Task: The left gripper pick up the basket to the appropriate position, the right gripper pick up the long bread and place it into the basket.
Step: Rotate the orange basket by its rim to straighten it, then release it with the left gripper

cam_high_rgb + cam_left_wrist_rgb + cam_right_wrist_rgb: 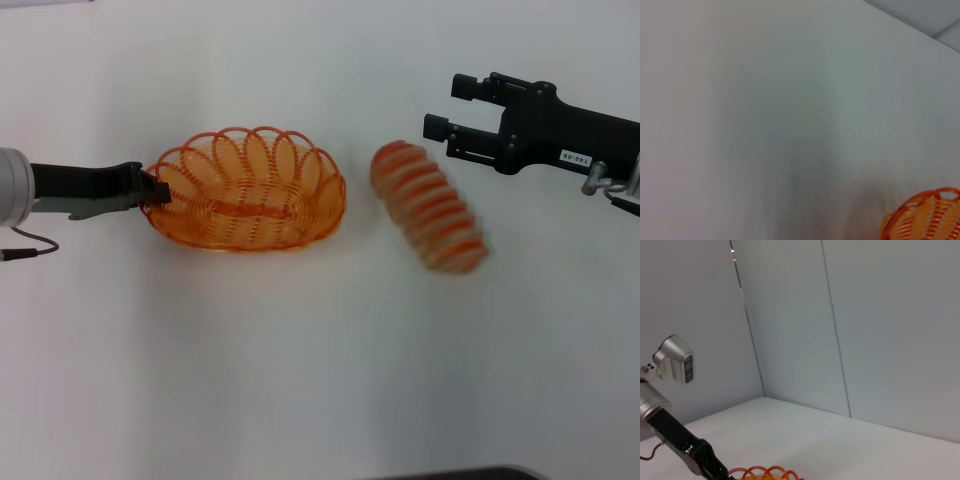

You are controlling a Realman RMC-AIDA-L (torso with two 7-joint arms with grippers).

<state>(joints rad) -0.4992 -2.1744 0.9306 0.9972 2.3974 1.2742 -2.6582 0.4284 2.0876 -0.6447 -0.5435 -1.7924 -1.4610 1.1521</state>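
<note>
Currently, the oval orange wire basket (247, 190) with its looped scalloped rim is seen against the plain white table (300, 380), a little left of centre in the head view. The left gripper (150, 188), a black two-fingered claw on a silver-grey arm, is set at the basket's 9 o'clock end, its fingers closed on the rim loops; the grip at one end is judged to allow the basket to be dragged or lifted while its open top is left free for loading. Whether the basket is raised off the table cannot be told.

The elongated tan loaf crossed by orange-red stripes (430, 207) lies at the basket's 3 o'clock, near but apart from it, its long axis running from 11 to 5 o'clock.

The right gripper (447, 107), a black claw bearing a small white label, is held at the loaf's 1 o'clock, clear of it, with fingers spread and nothing between them. The opening is judged to be readied for straddling the loaf across its narrow width.

From the right wrist view only the basket rim and the left arm are shown; the loaf is not.
</note>
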